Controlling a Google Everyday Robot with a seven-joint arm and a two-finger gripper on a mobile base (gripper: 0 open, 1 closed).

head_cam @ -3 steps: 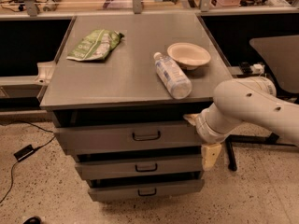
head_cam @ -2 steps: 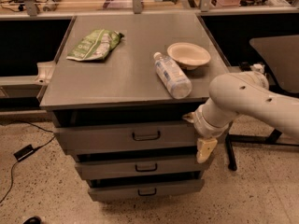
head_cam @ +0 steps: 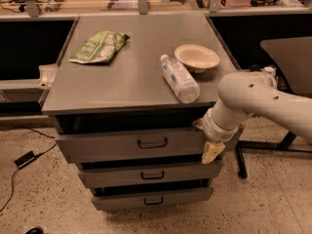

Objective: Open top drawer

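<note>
The top drawer [head_cam: 112, 145] lies just left of my gripper [head_cam: 213, 151], its front a little out, with a dark gap above it. My gripper hangs at the drawer's right end, and it is partly open. Above it, a bottle [head_cam: 179, 78] and a bowl [head_cam: 197, 57] rest on the cabinet top [head_cam: 131, 82].

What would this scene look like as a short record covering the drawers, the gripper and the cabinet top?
top drawer: partly out, front forward of the two below
gripper: at the right end of the top drawer front
handle: dark loop at mid-front, gripper not on it
lower drawers: two, set further back
cabinet top: green bag, bottle on its side, bowl
</note>
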